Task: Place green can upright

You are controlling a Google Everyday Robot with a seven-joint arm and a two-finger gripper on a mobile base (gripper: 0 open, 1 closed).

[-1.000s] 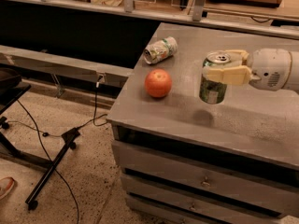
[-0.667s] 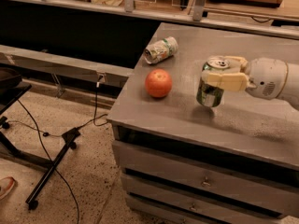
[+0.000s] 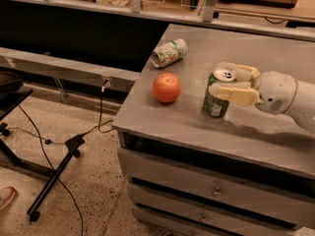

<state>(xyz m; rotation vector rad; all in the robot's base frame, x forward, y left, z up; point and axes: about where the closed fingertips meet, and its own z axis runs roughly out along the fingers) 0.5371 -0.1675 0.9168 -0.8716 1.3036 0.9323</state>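
The green can (image 3: 215, 101) stands upright on the grey cabinet top (image 3: 197, 127), its silver pull-tab top facing up, to the right of the orange fruit (image 3: 167, 87). My gripper (image 3: 227, 82) reaches in from the right, and its cream fingers (image 3: 236, 95) are open around the can's upper part. The can's base is at or just above the surface; I cannot tell which.
A paler, dented whitish-green can (image 3: 169, 52) lies on its side behind the orange fruit. The cabinet's left edge drops to a speckled floor with a black stand (image 3: 54, 176) and cables. Drawers (image 3: 211, 193) are below the top. A cluttered shelf runs along the back.
My gripper and the green can have moved lower and a little to the left, bringing the can's base down toward the cabinet top. The orange fruit and dented can have not moved.
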